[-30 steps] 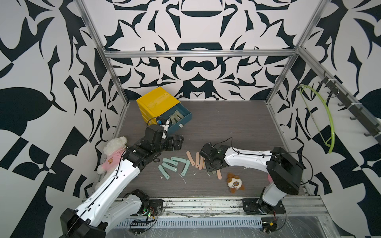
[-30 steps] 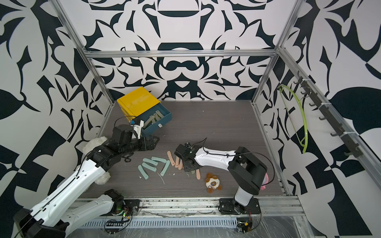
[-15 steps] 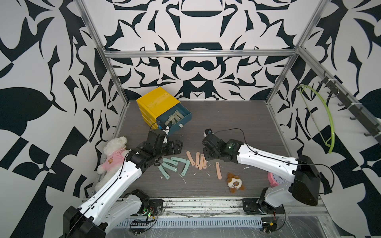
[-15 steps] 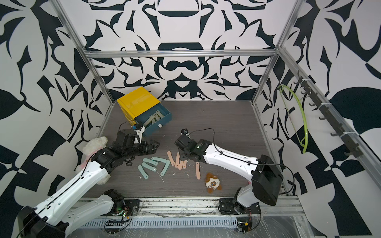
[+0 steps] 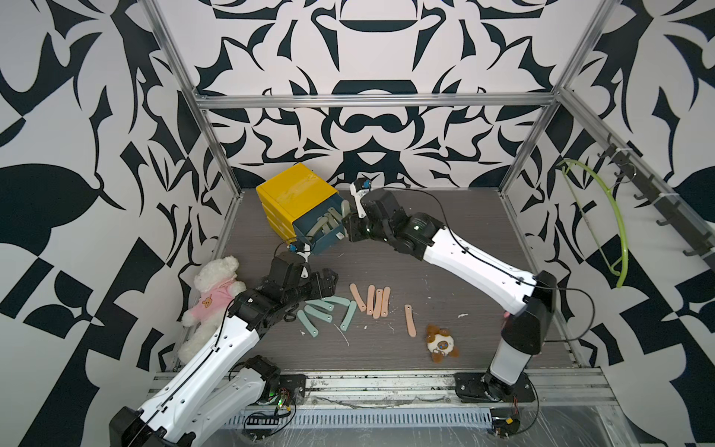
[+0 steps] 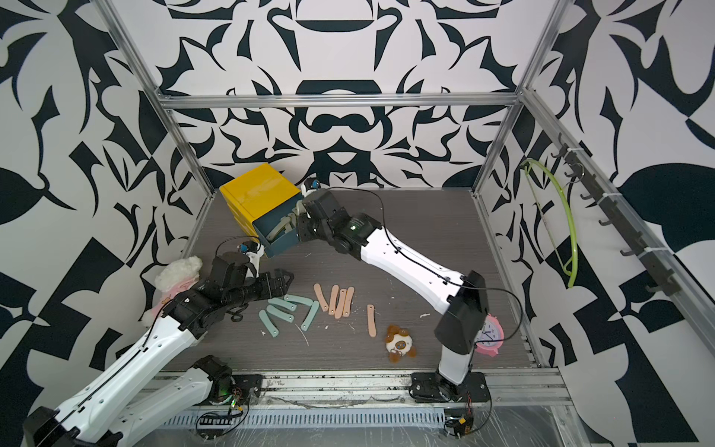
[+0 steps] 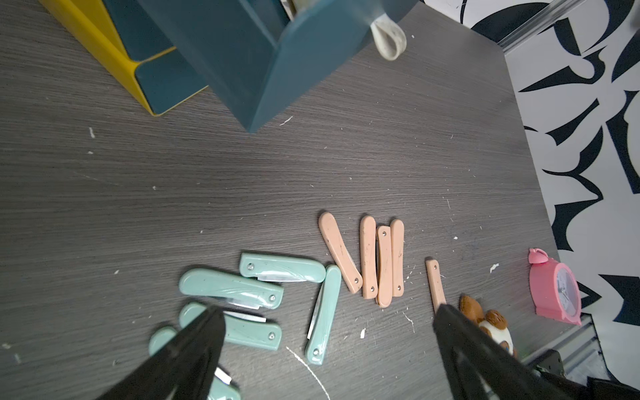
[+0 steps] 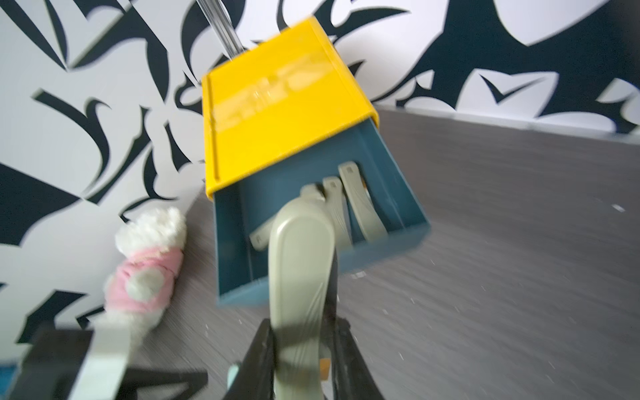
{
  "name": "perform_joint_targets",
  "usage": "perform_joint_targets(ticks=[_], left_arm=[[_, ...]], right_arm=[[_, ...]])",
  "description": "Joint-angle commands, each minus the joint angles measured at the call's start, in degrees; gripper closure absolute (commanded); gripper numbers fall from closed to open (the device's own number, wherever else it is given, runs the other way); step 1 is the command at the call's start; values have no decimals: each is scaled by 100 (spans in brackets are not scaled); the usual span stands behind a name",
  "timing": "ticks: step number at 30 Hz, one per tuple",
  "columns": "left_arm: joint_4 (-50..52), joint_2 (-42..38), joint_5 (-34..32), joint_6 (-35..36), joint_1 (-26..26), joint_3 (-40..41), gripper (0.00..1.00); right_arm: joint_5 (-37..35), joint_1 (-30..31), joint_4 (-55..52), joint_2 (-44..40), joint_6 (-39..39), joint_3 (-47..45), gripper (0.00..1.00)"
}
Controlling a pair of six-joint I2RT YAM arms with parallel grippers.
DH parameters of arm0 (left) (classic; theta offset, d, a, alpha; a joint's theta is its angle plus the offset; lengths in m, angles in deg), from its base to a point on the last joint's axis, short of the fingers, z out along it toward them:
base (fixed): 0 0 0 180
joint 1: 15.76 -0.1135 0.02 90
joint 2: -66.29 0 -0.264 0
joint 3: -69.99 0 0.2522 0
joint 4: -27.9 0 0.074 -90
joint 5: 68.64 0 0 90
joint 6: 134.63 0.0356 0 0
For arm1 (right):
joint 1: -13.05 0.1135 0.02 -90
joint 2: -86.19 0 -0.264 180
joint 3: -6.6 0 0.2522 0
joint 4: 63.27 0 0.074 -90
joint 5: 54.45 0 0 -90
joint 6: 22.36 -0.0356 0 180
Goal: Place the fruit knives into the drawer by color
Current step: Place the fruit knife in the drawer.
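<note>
- The right hand [image 8: 301, 346] is clenched on one olive-sage fruit knife [image 8: 299, 259], and the knife's rounded end sticks out past the fingertips.
- This knife is held up at the rim of the drawer [image 5: 327, 243]. The blurred wrist view leaves it unclear whether the knife is over the inside or just outside.
- The drawer is dark blue and pulled out from the top of a yellow cabinet [image 5: 296, 191]. Several more olive-sage knives [image 8: 360, 204] lie loose inside it, some overlapping.
- The left hand [image 7: 327, 310] is released, its jaws spread wide and gripping nothing. It hangs low over the worktop [image 5: 445, 240], between the drawer's front and the mint-teal knives [image 7: 282, 268].
- Five mint-teal knives lie flat in a loose cluster, near the drawer's front. One is partly hidden behind a finger [image 7: 194, 346] of the left hand.
- Four peach-pink knives [image 7: 369, 256] lie side by side, about as far from the drawer as the teal ones. Three of them touch or nearly touch.
- A fifth peach-pink knife [image 5: 410, 319] lies alone, farther from the drawer.
- Well apart from the drawer are a white teddy [image 5: 212, 294], a small brown plush [image 5: 441, 342] and a pink clock [image 6: 489, 334].
</note>
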Motion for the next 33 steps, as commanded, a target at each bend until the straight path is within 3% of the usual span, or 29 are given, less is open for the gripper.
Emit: perform_joint_targets(ticks=[1,7,15,20,23,27,33], left_arm=[[316,-135,-96,-45,3,5,1],[433,-191,-206,-73,0,-91,1],[501,-21,-430,29,-170,-745,1],[465,235,-499,93,-648,-1481,1],[365,507,-590,127,-981,-1988,1],[259,1128,-929,181,-1444,-2712,1],[9,2204,-1669,424,-1629,-3537,1]], right_arm=[[546,-215,92,619,-122,919,84],[977,-476,-327,1694,-474,2163,81],[1040,-564,-261,1768,-542,2391,57],[1001,-566,-314,1482,-453,2403,52],[990,-573,-225,1094,-484,1960,50],[1089,-569,368,277,-781,612,49],[1081,-493,1247,-737,-1381,-1297,49]])
